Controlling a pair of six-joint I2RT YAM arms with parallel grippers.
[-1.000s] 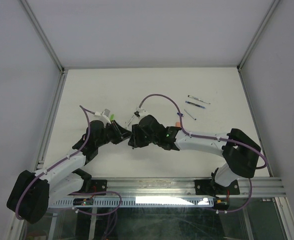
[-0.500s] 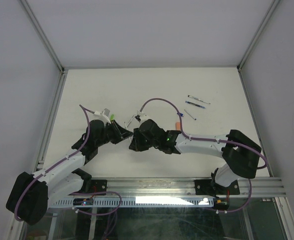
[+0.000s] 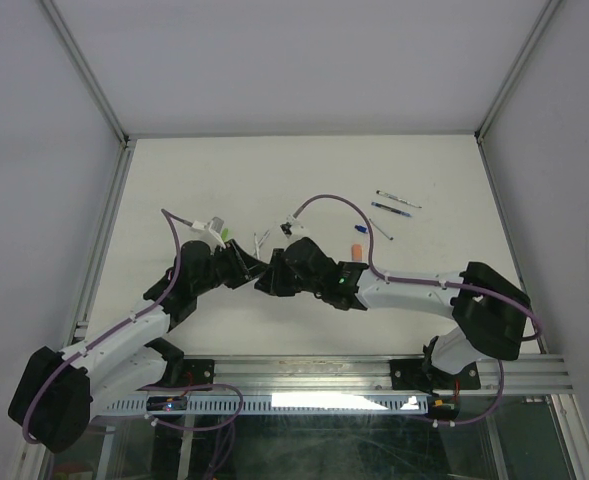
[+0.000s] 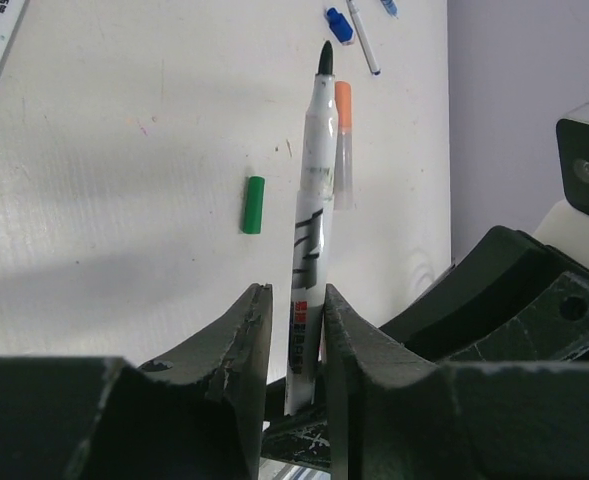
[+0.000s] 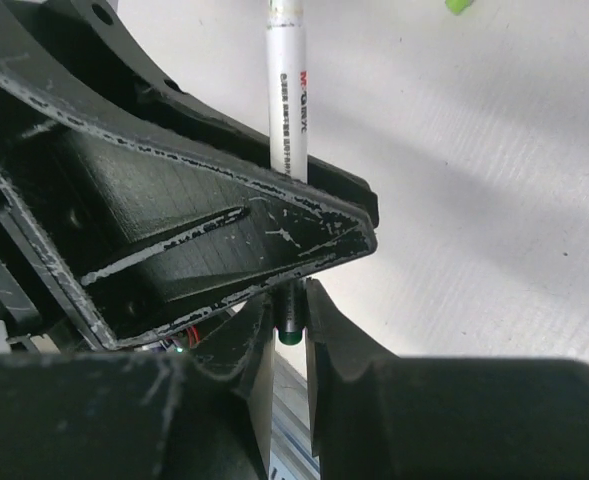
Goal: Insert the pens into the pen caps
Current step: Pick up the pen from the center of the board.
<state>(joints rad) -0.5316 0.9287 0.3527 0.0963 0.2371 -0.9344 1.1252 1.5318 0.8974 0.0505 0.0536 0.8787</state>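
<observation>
Left wrist view: my left pincer (image 4: 294,300) is clamped on a white-barrelled marker (image 4: 311,200), whose bare black tip points out over the white tabletop (image 4: 104,200). Both arms bend inward and their wrists meet mid-tabletop. My right pincer (image 5: 290,305) is closed on what looks like the marker's dark tail (image 5: 289,330) with a green end, close against the left pincer's body. A loose green tube cap (image 4: 253,205) lies beside the marker.

Left gripper (image 4: 296,302) clamps white marker (image 4: 314,160), black tip toward 12 o'clock. Green cap (image 4: 253,205) on table (image 4: 124,150) at 11 o'clock of fingertips. Orange-capped pen (image 4: 343,105) just behind marker. Blue cap (image 4: 339,25) at 12 o'clock.
</observation>
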